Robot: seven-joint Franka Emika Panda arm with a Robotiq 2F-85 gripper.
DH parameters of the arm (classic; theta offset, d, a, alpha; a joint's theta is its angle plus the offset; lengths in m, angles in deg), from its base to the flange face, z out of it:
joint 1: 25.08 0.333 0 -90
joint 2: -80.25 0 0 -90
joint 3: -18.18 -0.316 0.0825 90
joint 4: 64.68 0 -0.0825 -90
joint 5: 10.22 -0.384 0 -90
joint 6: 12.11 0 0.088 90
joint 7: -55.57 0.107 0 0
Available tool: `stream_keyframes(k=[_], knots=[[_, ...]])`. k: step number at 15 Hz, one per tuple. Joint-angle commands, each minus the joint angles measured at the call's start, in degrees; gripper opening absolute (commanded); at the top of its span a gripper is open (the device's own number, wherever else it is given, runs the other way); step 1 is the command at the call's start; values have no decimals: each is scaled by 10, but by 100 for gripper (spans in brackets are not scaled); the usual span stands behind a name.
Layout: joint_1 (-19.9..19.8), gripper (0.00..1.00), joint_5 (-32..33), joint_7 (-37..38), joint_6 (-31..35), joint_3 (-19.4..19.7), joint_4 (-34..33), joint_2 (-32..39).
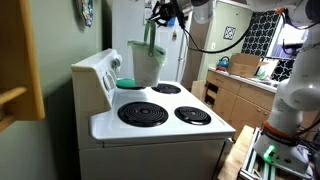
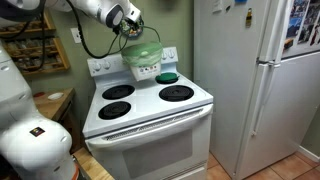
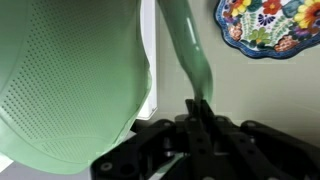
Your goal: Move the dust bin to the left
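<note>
The dust bin (image 1: pixel 145 62) is a pale grey-white tapered bin with a light green rim. It hangs in the air above the back of the white stove (image 1: pixel 160 125) in both exterior views (image 2: pixel 145 55). My gripper (image 1: pixel 158 18) is above it, shut on its thin green handle (image 3: pixel 190 55). In the wrist view the jaws (image 3: pixel 200 112) pinch the handle and the bin's green body (image 3: pixel 70 80) fills the left side. A flat teal dish (image 1: pixel 126 83) lies on the stove under the bin (image 2: pixel 167 77).
The stove has several black coil burners (image 1: pixel 143 113) and a back control panel (image 1: pixel 95 75). A white fridge (image 2: pixel 250 80) stands beside the stove. A wooden counter with a kettle (image 1: pixel 223 64) is behind. A patterned plate (image 3: pixel 265 25) hangs on the wall.
</note>
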Motion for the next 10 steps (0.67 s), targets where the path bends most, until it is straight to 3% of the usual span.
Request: stream_keyframes(k=[1, 10], knots=[[2, 2, -6, 17, -17, -3, -29, -16], [2, 6, 4, 10, -12, -7, -24, -1]])
